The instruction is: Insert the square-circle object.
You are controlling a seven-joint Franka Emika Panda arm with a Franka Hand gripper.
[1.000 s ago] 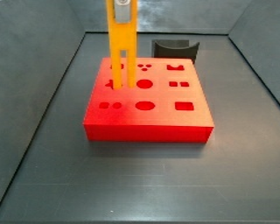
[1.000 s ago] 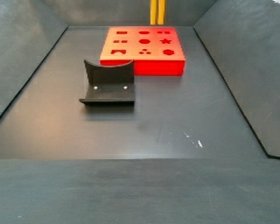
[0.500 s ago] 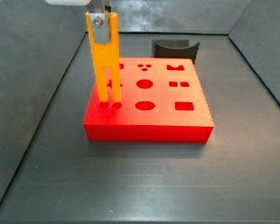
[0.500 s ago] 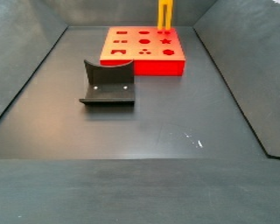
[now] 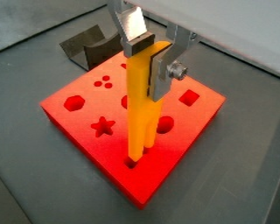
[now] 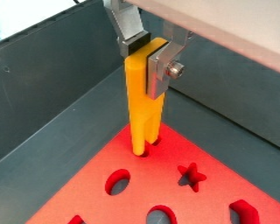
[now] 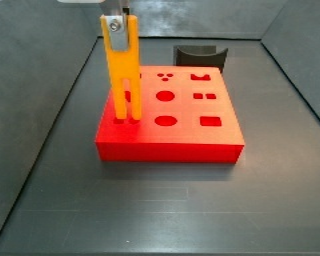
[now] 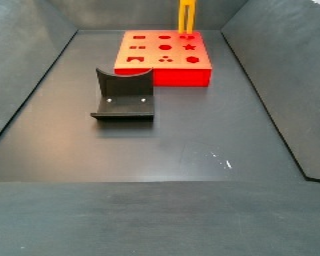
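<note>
The square-circle object point(image 7: 120, 70) is a long orange-yellow bar that stands upright with its two prongs down. My gripper point(image 7: 113, 17) is shut on its top end. The prong tips point(image 7: 124, 116) sit at the holes in the near left corner of the red block point(image 7: 190, 140). In both wrist views the silver fingers point(image 5: 171, 63) clamp the bar point(image 5: 143, 96) from both sides, with my gripper point(image 6: 149, 52) around the bar's top point(image 6: 143, 96). The bar's foot meets the block point(image 5: 95, 109) near its edge. In a side view only the bar point(image 8: 187, 14) shows, at the block's far edge.
The dark fixture point(image 8: 123, 96) stands on the grey floor apart from the block, and behind it in a side view point(image 7: 199, 54). It also shows in a wrist view point(image 5: 88, 44). Sloped grey walls point(image 7: 43, 120) enclose the floor. The block's other holes point(image 7: 166, 121) are open.
The gripper has carried the bar from over the block's middle row to its near left corner and lowered it. In the last half second it has barely moved.
</note>
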